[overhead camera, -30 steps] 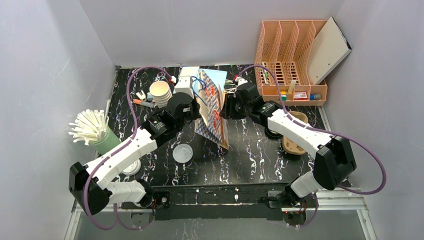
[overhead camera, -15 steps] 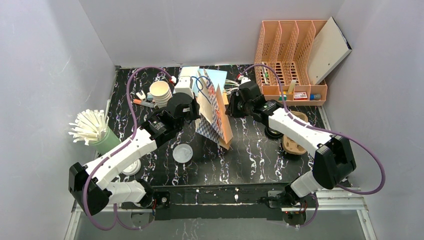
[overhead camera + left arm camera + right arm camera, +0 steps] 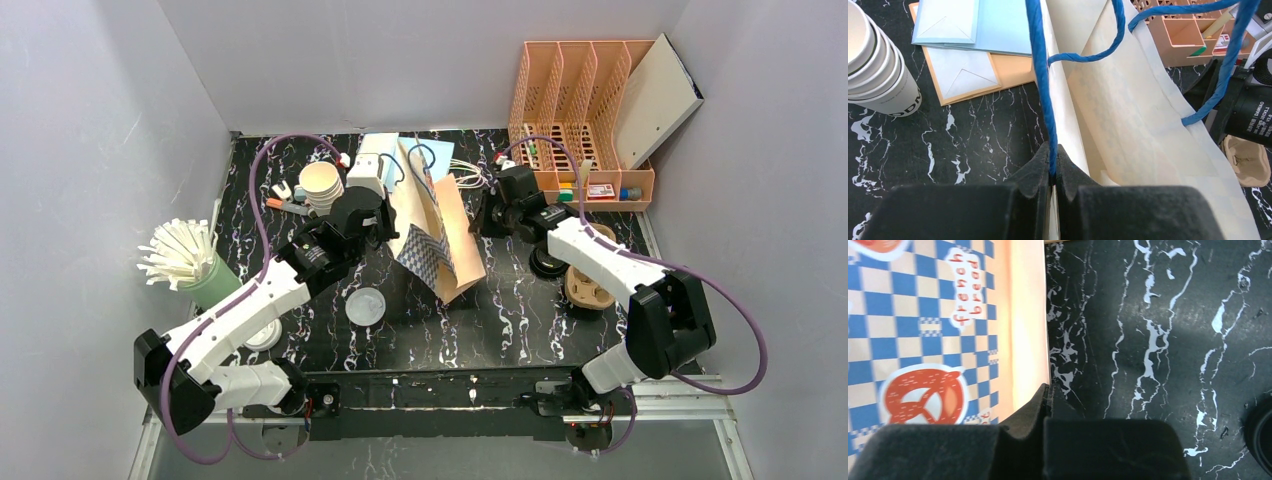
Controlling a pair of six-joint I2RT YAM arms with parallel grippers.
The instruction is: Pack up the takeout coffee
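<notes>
Jaws of the left gripper (image 3: 1053, 172) pinch the blue handle (image 3: 1040, 90) of the bag (image 3: 440, 240); the right gripper (image 3: 1047, 400) is closed at the bag's edge. We make out the cup (image 3: 545, 268) as a dark round shape beside the carrier (image 3: 585, 290), seemingly upright, with its long axis vertical.

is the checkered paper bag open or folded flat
Open: the blue-checkered paper bag has its sides spread apart, pale inside showing from above.

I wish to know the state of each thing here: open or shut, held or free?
paper bag, standing, mouth open
left gripper, shut on the blue handle
right gripper, shut beside the bag
cream cups, nested in one stack
straw holder, upright, full
clear lid, lying flat, free
dark cup, outside the bag, partly hidden
</notes>
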